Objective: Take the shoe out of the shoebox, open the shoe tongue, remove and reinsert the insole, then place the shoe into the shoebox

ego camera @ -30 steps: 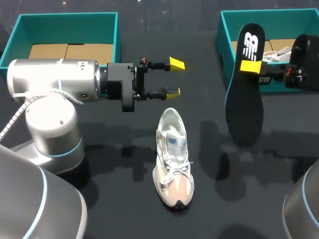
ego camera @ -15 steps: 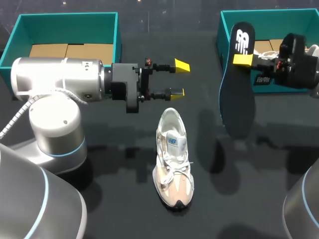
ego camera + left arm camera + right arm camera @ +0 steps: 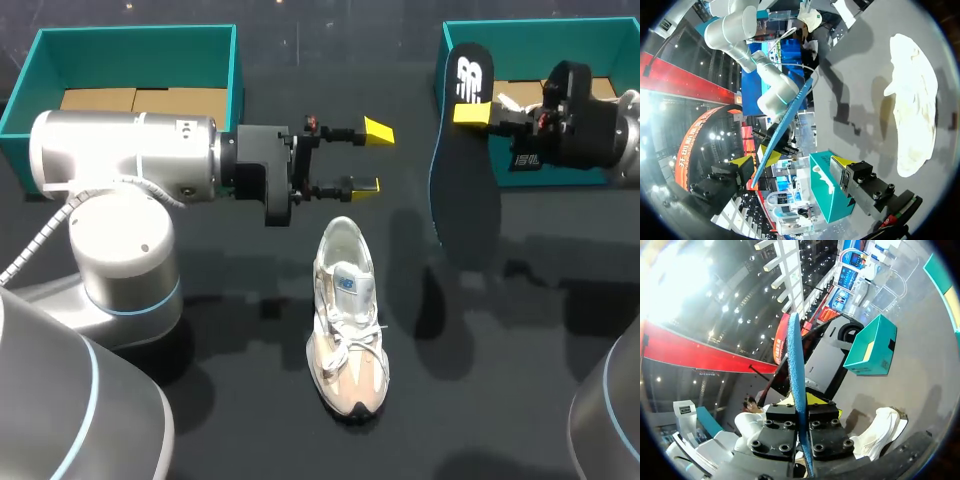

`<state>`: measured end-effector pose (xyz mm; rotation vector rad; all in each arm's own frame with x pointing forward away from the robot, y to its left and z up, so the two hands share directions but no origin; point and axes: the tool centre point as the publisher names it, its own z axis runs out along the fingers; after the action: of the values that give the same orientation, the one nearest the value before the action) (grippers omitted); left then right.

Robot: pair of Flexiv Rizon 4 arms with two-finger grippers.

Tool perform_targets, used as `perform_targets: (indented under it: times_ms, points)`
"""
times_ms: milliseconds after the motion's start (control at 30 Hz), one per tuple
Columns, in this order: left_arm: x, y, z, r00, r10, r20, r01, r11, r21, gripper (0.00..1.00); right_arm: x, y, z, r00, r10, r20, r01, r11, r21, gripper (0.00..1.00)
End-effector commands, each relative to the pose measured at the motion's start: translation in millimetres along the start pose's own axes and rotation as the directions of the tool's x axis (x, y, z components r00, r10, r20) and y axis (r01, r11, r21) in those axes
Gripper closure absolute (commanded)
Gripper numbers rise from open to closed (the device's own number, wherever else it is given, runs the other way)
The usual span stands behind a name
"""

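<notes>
My right gripper (image 3: 472,112), clamped on the flat black insole with a blue underside (image 3: 465,200), has carried it sideways toward the middle of the table, and the insole now hangs slightly lower. My left gripper (image 3: 372,157), fingers spread, has slid further out toward it.

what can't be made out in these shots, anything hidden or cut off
- Shoe interior: head view, the tongue and laces cover its front part.
- Right shoebox: head view, the right end effector and its arm hide much of the inside; the picture's edge cuts one end.
- Insole: right wrist view shows only its edge, neither face.
- Left shoebox: head view, the left arm covers its near wall.
</notes>
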<state>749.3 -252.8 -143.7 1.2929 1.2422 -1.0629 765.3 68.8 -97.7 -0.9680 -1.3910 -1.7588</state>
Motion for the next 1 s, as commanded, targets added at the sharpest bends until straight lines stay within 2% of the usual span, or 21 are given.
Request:
perform_targets:
  times_ms: [33, 233, 300, 633, 667, 733, 767, 933, 1000]
  points:
    - [-0.2, 0, 13, 1.0, 0.006, -0.03, -0.006, 1.0, -0.005, 0.0, -18.8, 10.9, 11, 0.992, 0.126, 0.0, -0.126, 0.992, 0.026, 1.0]
    - [0.4, 1, 19, 0.998, 0.005, -0.059, -0.007, 1.0, -0.027, 0.0, -37.3, 20.3, 20, 0.951, 0.292, 0.104, -0.3, 0.952, 0.067, 1.0]
    - [0.0, 1, 20, 0.998, 0.011, -0.066, -0.014, 0.999, -0.046, 0.0, -31.3, 18.1, 16, 0.96, 0.26, 0.102, -0.266, 0.962, 0.053, 1.0]
    - [1.5, 2, 22, 0.998, -0.005, -0.061, 0.003, 0.999, -0.039, 0.0, -31.3, 18.1, 16, 0.96, 0.26, 0.102, -0.266, 0.962, 0.053, 1.0]
    - [2.0, 2, 24, 0.998, -0.006, -0.061, 0.004, 0.999, -0.039, 0.0, -35.3, 18.7, 18, 0.946, 0.3, 0.121, -0.308, 0.95, 0.049, 1.0]
    - [2.9, 3, 27, 0.998, -0.024, -0.054, 0.022, 0.999, -0.034, 0.25, -44.0, 18.8, 22, 0.914, 0.374, 0.159, -0.385, 0.922, 0.045, 1.0]
    - [3.3, 5, 29, 0.998, -0.031, -0.052, 0.029, 0.999, -0.041, 0.3, -47.5, 18.1, 24, 0.908, 0.389, 0.158, -0.399, 0.916, 0.038, 1.0]
    - [10.1, 9, 35, 0.997, -0.056, -0.057, 0.052, 0.997, -0.058, 0.31, -60.8, 9.6, 33, 0.85, 0.489, 0.196, -0.5, 0.866, 0.007, 1.0]
    - [13.2, 10, 37, 0.996, -0.064, -0.061, 0.06, 0.996, -0.061, 0.36, -63.6, 7.3, 36, 0.847, 0.494, 0.197, -0.504, 0.864, 0.0, 1.0]
